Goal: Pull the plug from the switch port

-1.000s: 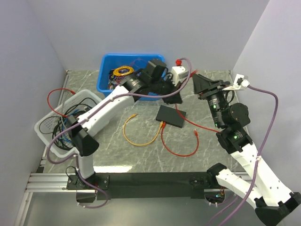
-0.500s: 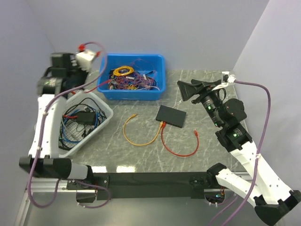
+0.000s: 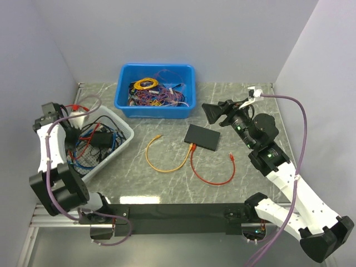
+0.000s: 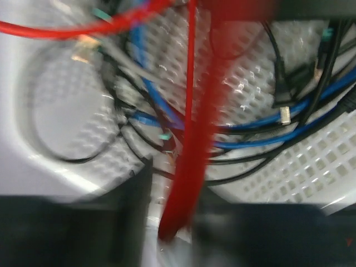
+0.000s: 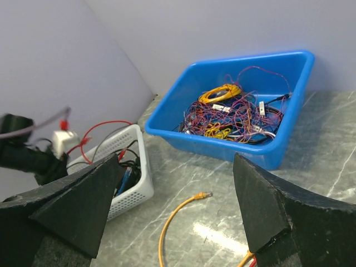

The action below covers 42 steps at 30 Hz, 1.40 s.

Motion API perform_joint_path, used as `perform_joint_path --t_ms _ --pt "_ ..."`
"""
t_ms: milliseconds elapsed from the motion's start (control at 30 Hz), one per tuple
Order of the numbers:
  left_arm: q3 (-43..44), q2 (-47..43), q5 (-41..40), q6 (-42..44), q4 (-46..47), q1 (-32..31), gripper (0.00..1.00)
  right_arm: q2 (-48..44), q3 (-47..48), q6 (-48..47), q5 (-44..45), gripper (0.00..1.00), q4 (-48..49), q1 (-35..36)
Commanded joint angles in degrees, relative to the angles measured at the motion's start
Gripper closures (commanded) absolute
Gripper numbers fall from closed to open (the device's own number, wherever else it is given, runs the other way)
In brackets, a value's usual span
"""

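Grey marbled table point(image 3: 139, 186) bearing switch point(image 3: 202, 137), with blue bin point(image 3: 153, 109) behind it, white basket point(image 3: 114, 156) leftward, orange cable point(image 3: 167, 171) and red cable point(image 3: 214, 183) in front.

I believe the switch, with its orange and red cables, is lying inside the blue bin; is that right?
Not quite. The switch, with its orange cable and red cable, lies on the table in front of the blue bin, not inside it; the top external view shows this.
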Motion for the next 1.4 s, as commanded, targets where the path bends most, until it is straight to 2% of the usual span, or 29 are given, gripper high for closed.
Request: perform_joint_path --t_ms 0,33,67,233,400,567,667,833,1000,1133,1233,1367 --pt "-2.5 1.2 -2.2 3.4 1.9 0.1 0.6 0.3 0.2 0.0 -0.4 0.1 1.2 0.4" --pt "-2.2 1.4 -2.0 3.2 1.8 0.1 0.11 0.5 0.3 0.0 -0.4 0.1 0.8 0.4" --pt "-1.4 1.3 -2.1 3.3 1.7 0.1 0.01 0.6 0.3 0.0 -0.5 0.1 0.7 0.4" --pt "1.4 0.5 -4.6 4.0 1.2 0.1 0.01 0.7 -0.6 0.7 -0.9 0.1 0.9 0.4" --pt "8.6 0.0 -3.2 5.8 -3.5 0.0 0.01 1.2 -0.6 0.8 -1.2 0.1 0.4 0.5" --pt "22.1 -0.1 7.7 8.1 -10.9 0.0 0.01 1.9 0.2 0.6 -1.5 0.1 -0.7 0.5" --pt "28.1 1.3 9.3 6.3 -12.1 0.1 0.01 1.7 0.1 0.6 -1.6 0.1 -0.6 0.4" --pt "28.1 2.0 4.4 2.8 -6.3 0.0 0.01 1.1 0.0 0.0 -0.8 0.1 -1.6 0.4" --pt "30.3 2.1 9.0 2.0 -8.3 -1.2 0.01 1.2 0.0 0.4 -0.3 0.1 -2.7 0.5" --pt "29.3 0.6 8.7 -1.4 -8.1 -9.2 0.01 1.8 -1.7 4.1 0.2 0.11 -4.5 0.4" --pt "29.9 -1.4 10.3 -4.7 -7.8 -21.2 0.01 1.6 -5.6 9.0 0.2 0.12 -4.4 0.4" --pt "36.5 1.4 19.5 -8.9 -9.2 -25.5 0.01 0.7 -12.8 14.3 0.4 0.12 -1.1 0.2"
